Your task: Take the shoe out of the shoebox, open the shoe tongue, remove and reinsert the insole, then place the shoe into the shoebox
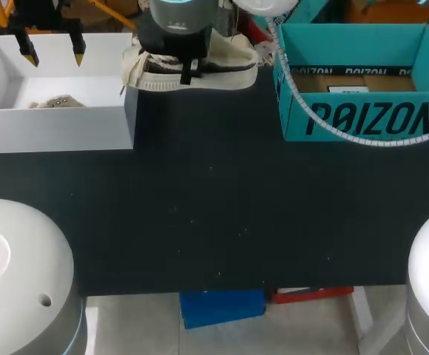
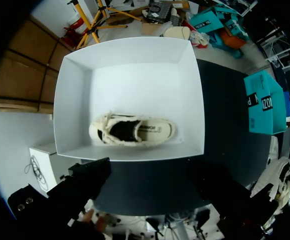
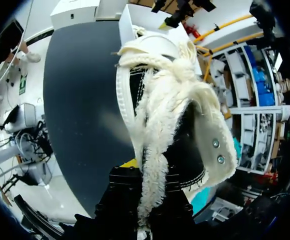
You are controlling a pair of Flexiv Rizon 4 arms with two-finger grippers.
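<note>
On the dark surface (image 1: 214,207), the white shoebox (image 1: 52,129) sits at ten o'clock with a second shoe (image 2: 132,131) lying inside, and the teal box (image 1: 362,118) is at two o'clock. One shoe (image 1: 229,70) is out, at twelve, just beside the white shoebox's corner. Reaching past the middle, the right pincer (image 3: 144,172) is clamped on the shoe and carrying it through the air. Over the white shoebox hovers the left pincer (image 1: 53,50), fingers spread, holding nothing. Insole out and back, then reboxing: all to come, I'd say.
</note>
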